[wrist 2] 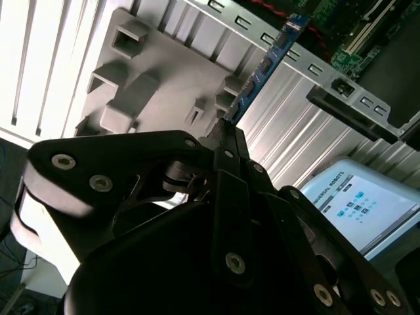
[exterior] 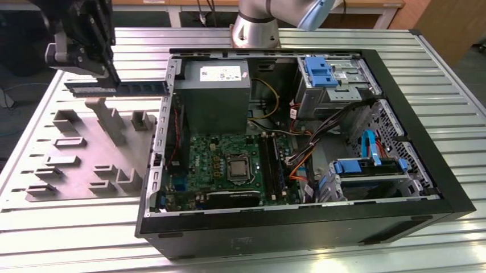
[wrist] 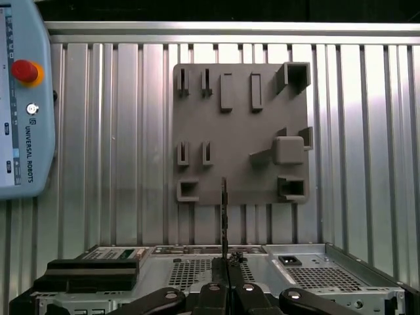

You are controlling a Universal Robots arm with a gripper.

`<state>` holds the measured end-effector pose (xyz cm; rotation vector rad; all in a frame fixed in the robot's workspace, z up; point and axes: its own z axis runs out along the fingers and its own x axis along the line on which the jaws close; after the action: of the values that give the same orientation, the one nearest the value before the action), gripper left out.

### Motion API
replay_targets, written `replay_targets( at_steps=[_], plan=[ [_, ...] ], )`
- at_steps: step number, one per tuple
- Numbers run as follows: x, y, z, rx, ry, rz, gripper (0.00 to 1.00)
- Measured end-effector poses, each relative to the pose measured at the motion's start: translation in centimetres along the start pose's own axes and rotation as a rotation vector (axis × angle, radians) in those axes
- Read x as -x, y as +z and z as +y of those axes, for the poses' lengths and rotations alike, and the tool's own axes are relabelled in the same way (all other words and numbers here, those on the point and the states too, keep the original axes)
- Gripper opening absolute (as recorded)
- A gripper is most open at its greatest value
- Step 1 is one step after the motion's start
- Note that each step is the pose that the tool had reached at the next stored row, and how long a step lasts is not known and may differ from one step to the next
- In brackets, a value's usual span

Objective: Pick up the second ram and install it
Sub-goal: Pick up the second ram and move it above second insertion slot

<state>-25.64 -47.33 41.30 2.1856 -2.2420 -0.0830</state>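
The second ram hangs level in the air above the grey fixture plate, at the exterior view's left of the open computer case. My gripper is shut on its top edge. In the second wrist view the ram sticks out past the closed fingertips. In the first wrist view the ram shows edge-on above the gripper, with the fixture plate behind it. The green motherboard lies inside the case, its long memory slots beside the processor.
The case holds a grey power supply, loose cables and blue drive brackets. Upright blocks rise from the fixture plate. A teach pendant lies on the ribbed metal table. The arm's base stands behind the case.
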Motion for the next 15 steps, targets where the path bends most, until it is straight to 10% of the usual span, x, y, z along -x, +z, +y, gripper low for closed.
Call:
replay_targets(
  at_steps=[15],
  plan=[
    [0.11, -0.18, -4.06, 0.0000, 0.000, 0.0000, 0.11]
  ],
)
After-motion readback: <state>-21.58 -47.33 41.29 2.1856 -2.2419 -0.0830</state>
